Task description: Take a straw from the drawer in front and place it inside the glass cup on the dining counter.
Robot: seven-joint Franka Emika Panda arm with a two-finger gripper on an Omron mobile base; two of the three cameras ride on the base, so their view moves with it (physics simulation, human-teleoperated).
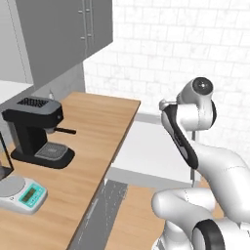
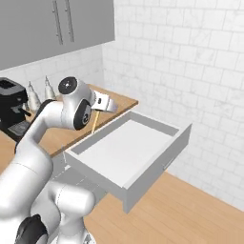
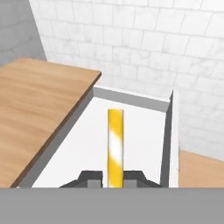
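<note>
Already I had the jaws pinching the straw (image 3: 115, 146) above the open drawer (image 2: 143, 147) at mid-frame; next I judged it needed carrying to the glass cup.

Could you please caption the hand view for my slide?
End effector shut on a yellow-striped straw, above the open drawer.

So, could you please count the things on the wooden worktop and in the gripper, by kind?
Coffee machine: 1
Kitchen scale: 1
Glass cup: 1
Shakers: 2
Straw, held in the shut gripper above the open drawer: 1
Total: 6
</note>
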